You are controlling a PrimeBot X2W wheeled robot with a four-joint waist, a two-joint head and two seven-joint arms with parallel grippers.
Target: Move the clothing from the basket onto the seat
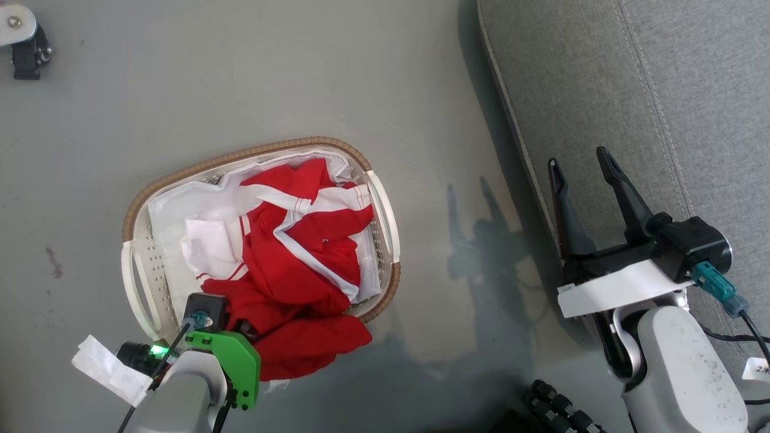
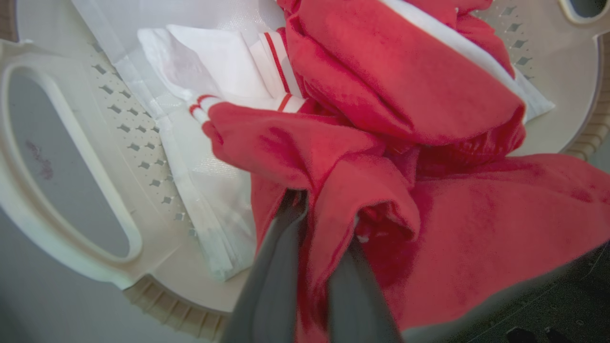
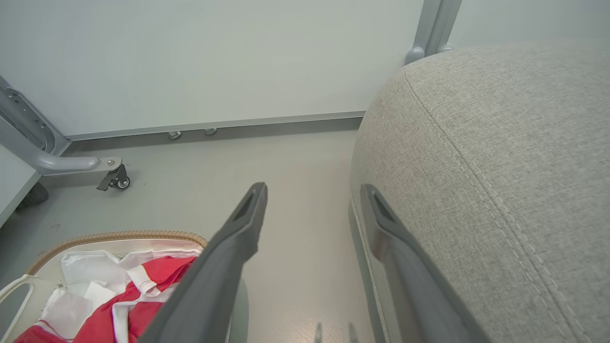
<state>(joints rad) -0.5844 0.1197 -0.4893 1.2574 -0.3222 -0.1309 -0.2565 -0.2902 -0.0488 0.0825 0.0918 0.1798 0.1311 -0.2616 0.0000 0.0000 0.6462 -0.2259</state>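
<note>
Head view, L to R: a caster (image 1: 27, 57) on a grey frame sits at the far top-left corner. Lower left, my left arm w/ a green bracket (image 1: 231, 361) reaches down to the near end of the basket (image 1: 240, 157), which stands on the grey floor (image 1: 240, 72). The basket is oval, white, perforated, w/ a brown woven rim. A white liner (image 1: 174, 210) shows in its left half. The clothing (image 1: 301, 252), red w/ white stripes, is heaped in the mid and right part. One red fold spills over the rim nearest me.

Left wrist view: my left pincer (image 2: 324, 224) is clenched on a fold of that red fabric. Cloth is bunched btwn both fingers (image 2: 271, 276) and the tips are buried in it. The basket's handle (image 2: 47, 221) is off to the left, w/ floor seen thru the slot.

Further right in head view there's bare floor w/ a pincer shadow (image 1: 481, 240) on it. Then my right pincer (image 1: 579, 159), released, jaws spread, over the rounded front edge of the seat (image 1: 631, 90). In right wrist view its left finger is over the floor and its right finger runs along the seat's edge; can't tell if it's touching. The seat is a big grey cushion w/ stitched seams at far right, well apart from the clothing.
</note>
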